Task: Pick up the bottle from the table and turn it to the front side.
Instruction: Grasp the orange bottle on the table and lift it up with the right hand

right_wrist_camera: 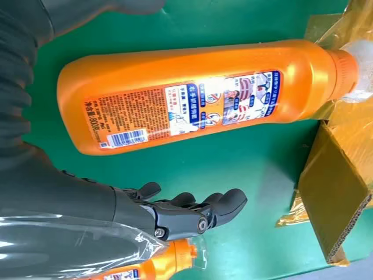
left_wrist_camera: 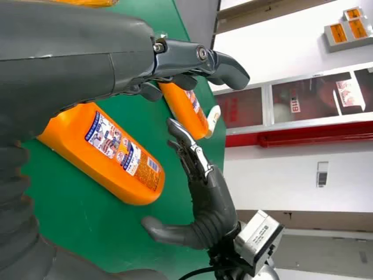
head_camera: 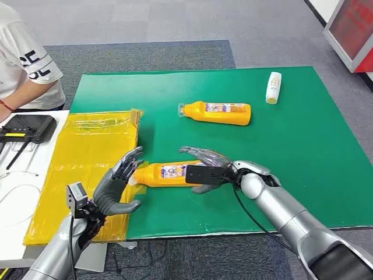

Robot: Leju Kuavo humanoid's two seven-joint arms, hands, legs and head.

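An orange bottle [head_camera: 169,173] lies on its side on the green mat [head_camera: 285,151], cap toward the yellow packing, its label with a barcode facing up [right_wrist_camera: 176,108]. My right hand [head_camera: 207,166] brackets its base end, fingers past the far side and thumb on the near side. The right wrist view shows a strip of mat between the bottle and my fingers [right_wrist_camera: 198,213], so nothing is gripped. My left hand [head_camera: 116,186] hovers open at the cap end, fingers spread. The left wrist view shows the bottle [left_wrist_camera: 105,154] with my right hand [left_wrist_camera: 207,198] open behind its base.
A second orange bottle [head_camera: 217,112] lies farther back on the mat, and a small white bottle [head_camera: 273,87] at the far right. Yellow packing [head_camera: 83,169] covers the left side. A black router [head_camera: 28,128] and a person in a white shirt [head_camera: 22,58] are at far left.
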